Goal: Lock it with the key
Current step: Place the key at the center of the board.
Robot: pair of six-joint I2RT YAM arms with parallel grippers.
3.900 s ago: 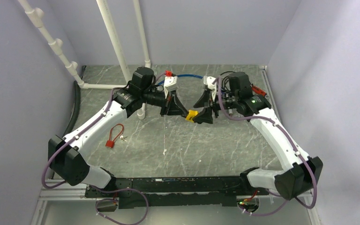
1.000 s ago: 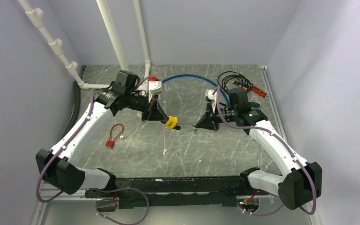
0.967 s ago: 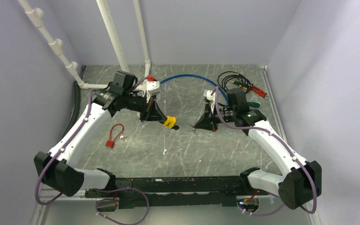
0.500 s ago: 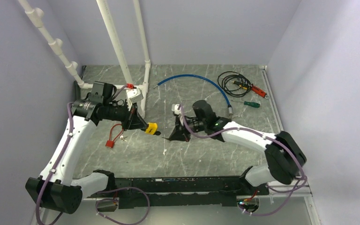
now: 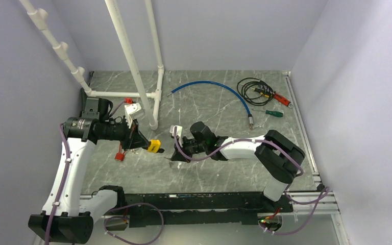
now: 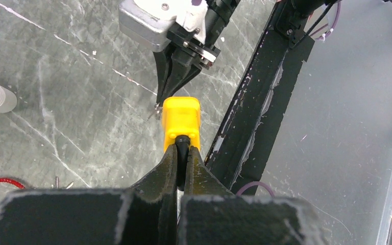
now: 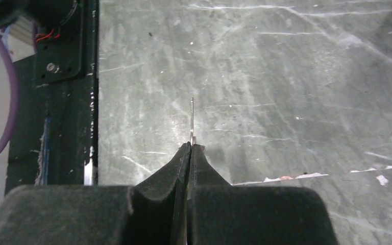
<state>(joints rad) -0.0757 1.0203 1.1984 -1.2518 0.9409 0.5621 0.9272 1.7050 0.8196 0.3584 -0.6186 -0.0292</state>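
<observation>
I record bare tabletop (image 5: pixel 204 173) nearside of the right claw (image 5: pixel 172 157); a white pipe post (image 5: pixel 150 115) obstructs beyond the left claw (image 5: pixel 147 146).

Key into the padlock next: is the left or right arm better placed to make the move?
Right, most likely. The right hand is shut on the key, and the left wrist view shows its tip close beside the yellow padlock. The left hand holds the padlock, so it suits keeping it steady.
</observation>
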